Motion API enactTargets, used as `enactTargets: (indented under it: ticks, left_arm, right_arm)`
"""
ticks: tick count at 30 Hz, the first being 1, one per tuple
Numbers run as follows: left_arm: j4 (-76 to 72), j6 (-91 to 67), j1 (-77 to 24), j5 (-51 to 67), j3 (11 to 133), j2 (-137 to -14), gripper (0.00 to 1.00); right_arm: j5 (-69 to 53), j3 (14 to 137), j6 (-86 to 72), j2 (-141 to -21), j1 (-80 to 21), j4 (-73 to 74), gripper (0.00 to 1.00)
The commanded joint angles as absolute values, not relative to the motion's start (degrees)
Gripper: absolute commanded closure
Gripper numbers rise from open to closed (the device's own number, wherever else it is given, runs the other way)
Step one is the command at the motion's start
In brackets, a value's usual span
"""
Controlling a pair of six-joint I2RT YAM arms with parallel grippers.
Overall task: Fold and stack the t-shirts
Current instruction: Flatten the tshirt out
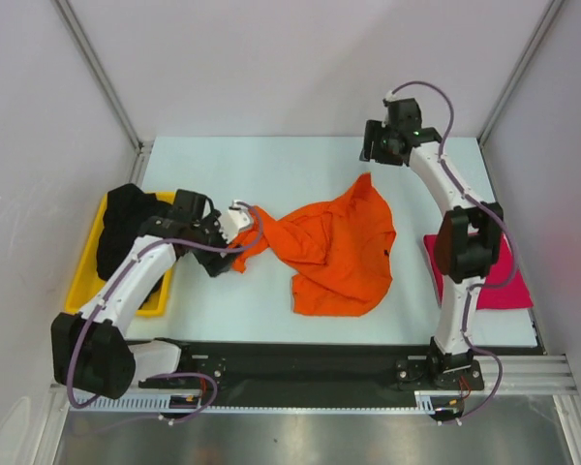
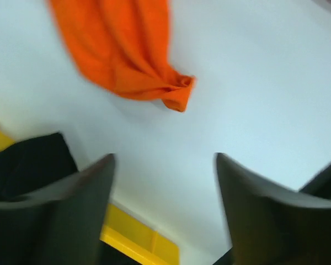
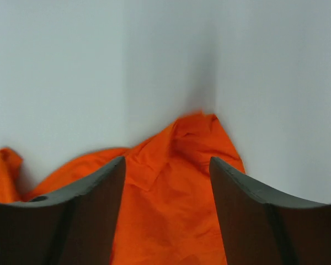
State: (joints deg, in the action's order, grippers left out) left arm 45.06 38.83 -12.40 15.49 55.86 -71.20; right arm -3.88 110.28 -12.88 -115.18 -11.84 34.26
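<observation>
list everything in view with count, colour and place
orange shirt: 1, orange, crumpled at the table's middle
black shirt: 1, black, in the tray
pink shirt: 1, magenta, right side, partly under the right arm
tray: 1, yellow, left side
table: 1, pale, under it all
left gripper: 1, dark fingers, open, by the orange shirt's left end
right gripper: 1, dark fingers, open, above the orange shirt's far tip
</observation>
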Motion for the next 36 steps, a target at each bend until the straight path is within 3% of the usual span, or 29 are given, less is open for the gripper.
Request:
enactTargets:
  ticks: [1,4,8,12,14,20,29,31,35,36]
  left_arm:
    - [50.2,46.2,-15.3,22.2,55.7,-67.6,0.11]
    - [50.8,44.6,-15.3,25.1,58.1,-66.9,0.05]
    - [39.8,35.1,-15.3,17.1,60.3,-69.1,0.05]
    - [32.0,25.6,-15.2,5.2,66.8,-81.6,0.25]
    - [31.3,24.5,-15.2,3.4,72.1,-86.6,0.34]
    - [34.8,25.0,-15.3,4.6,87.0,-105.7,0.35]
    - [38.8,20.5,-15.4,12.5,95.1,-115.7,0.19]
    - [40.5,18.6,-15.4,14.4,96.4,-117.9,0.20]
    - [42.0,18.0,-16.3,12.9,94.7,-119.7,0.38]
    - [43.0,18.2,-16.4,12.7,94.0,-119.9,0.42]
  right_arm:
    - [-1.4,118.1,-14.6,-116.6,-12.4,35.3,0.30]
    - [2.5,122.5,-12.6,-116.9,-12.7,43.9,0.26]
    - [10.5,108.8,-11.6,-105.5,-14.4,46.0,0.27]
    - [12.0,82.7,-16.0,-90.7,-17.6,43.8,0.28]
    - [10.7,75.7,-18.8,-83.1,-18.7,43.9,0.29]
    - [9.7,55.3,-31.7,-71.1,-26.3,46.2,0.27]
    - [0.5,40.6,-38.9,-70.0,-27.8,33.8,0.24]
    - [0.5,41.8,-37.3,-74.9,-27.8,33.8,0.25]
    - [-2.0,41.3,-35.7,-78.8,-27.7,31.2,0.28]
    - [-2.1,41.1,-35.6,-79.3,-27.4,30.9,0.35]
